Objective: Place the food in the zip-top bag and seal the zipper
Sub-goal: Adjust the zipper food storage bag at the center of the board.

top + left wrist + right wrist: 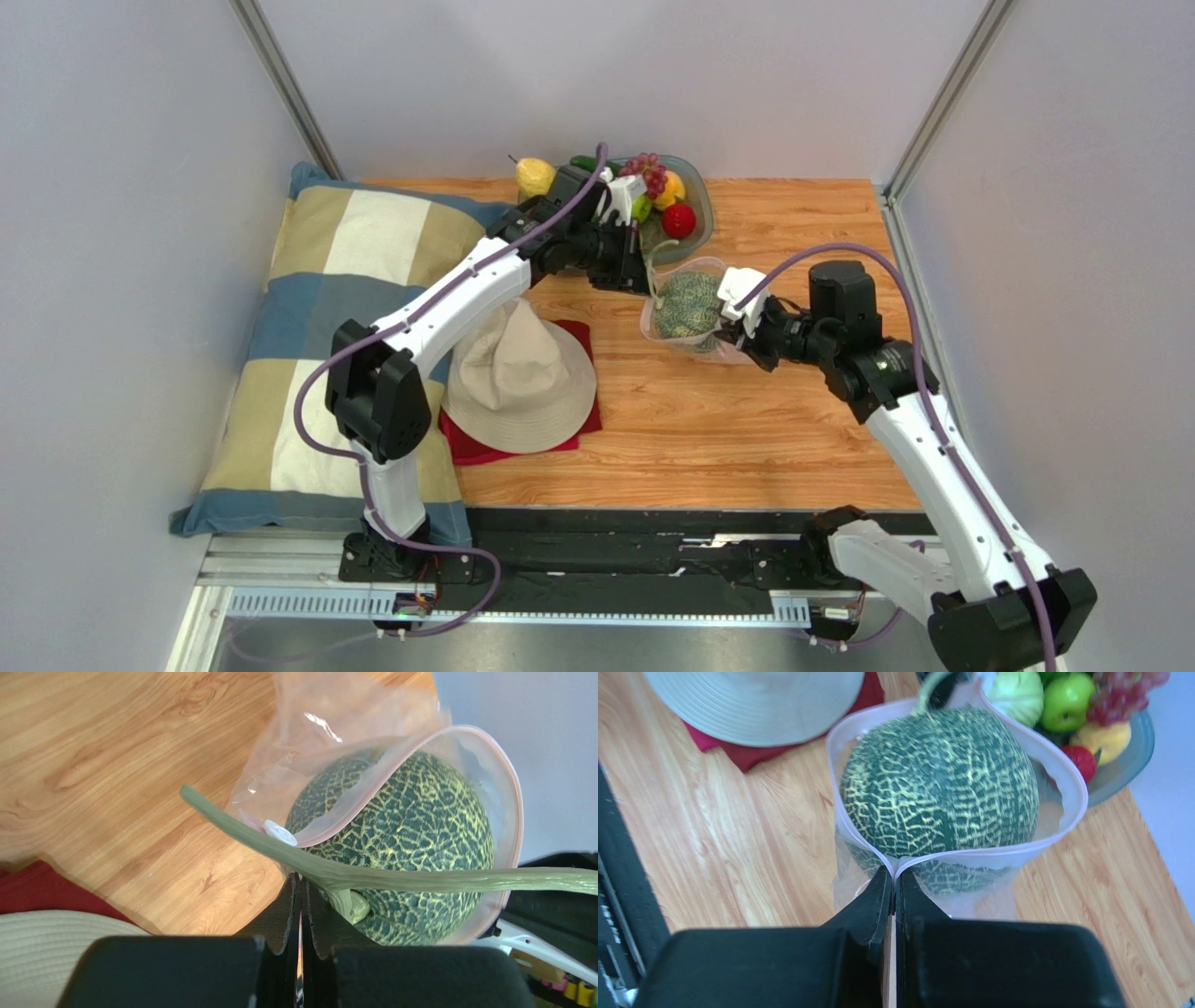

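Note:
The green netted melon sits in the open mouth of the clear zip-top bag at the middle of the wooden table. Its pale pink zipper loops around the fruit. My left gripper is shut on the bag's rim, by the melon's long green stem. My right gripper is shut on the zipper at the bag's near rim. More food, a cabbage, a green apple and grapes, lies in the grey bowl.
A yellow pear lies in the left end of the bowl. A beige hat rests on a red cloth left of the bag, beside a checked pillow. Grey walls close in the table on three sides.

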You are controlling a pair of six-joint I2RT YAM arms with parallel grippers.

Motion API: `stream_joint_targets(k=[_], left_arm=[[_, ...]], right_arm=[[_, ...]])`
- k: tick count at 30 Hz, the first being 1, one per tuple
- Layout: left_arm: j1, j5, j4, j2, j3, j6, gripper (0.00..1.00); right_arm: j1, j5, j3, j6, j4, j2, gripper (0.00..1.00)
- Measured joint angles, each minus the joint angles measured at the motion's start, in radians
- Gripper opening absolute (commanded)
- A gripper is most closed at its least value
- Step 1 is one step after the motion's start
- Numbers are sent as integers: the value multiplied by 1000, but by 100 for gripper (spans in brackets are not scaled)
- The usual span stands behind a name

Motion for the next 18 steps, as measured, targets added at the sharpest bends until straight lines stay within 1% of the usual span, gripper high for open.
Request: stream_joint_targets(k=[4,9,14,18], left_arm=[[-21,-33,-66,-19,83,56,0],[-31,-34,-158,-71,184,104,0],[-33,-14,-201,-96,250,143,0],[-46,5,-209,-99,259,176,0]], right_arm=[[49,0,15,21,-9,-55,0],[50,6,15,40,-47,-73,0],[67,3,36,103,-98,-78,0],[85,-4,58,175,-106,-93,0]])
